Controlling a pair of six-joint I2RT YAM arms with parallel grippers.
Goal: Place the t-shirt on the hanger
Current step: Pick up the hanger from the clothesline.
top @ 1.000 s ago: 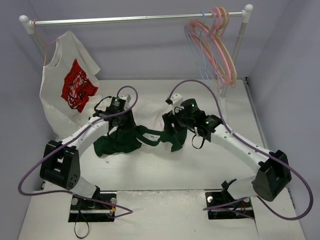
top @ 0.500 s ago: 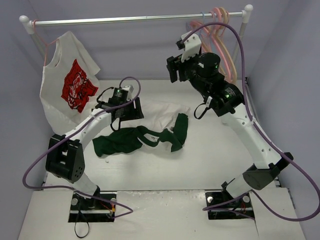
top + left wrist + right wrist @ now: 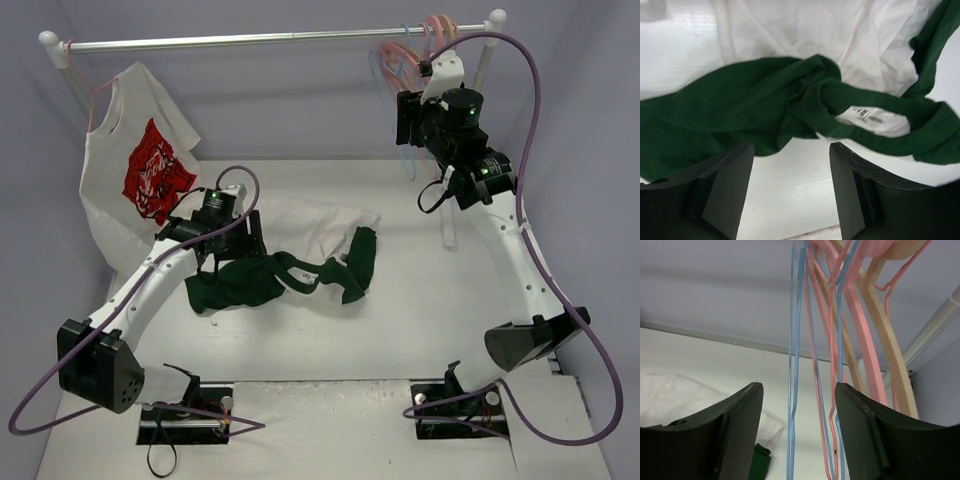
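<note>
The right gripper (image 3: 797, 405) has swung up from the table to the rack at upper right, jaws wide, the hanger (image 3: 791, 365) lined up between them (not gripped); the t-shirt (image 3: 312, 224) lies crumpled mid-frame below the left gripper (image 3: 790, 167), also wide and empty; fetching the hanger looks underway.

T-shirt (image 3: 290, 265) lies mid-table (image 3: 330, 340), with the left gripper (image 3: 790, 165) right over its left part. Behind runs the rail (image 3: 250, 40). A second shirt (image 3: 140, 170) hangs at its left end, hangers (image 3: 437, 25) at its right end. Some hangers hang between the right gripper's (image 3: 799, 410) fingers.
</note>
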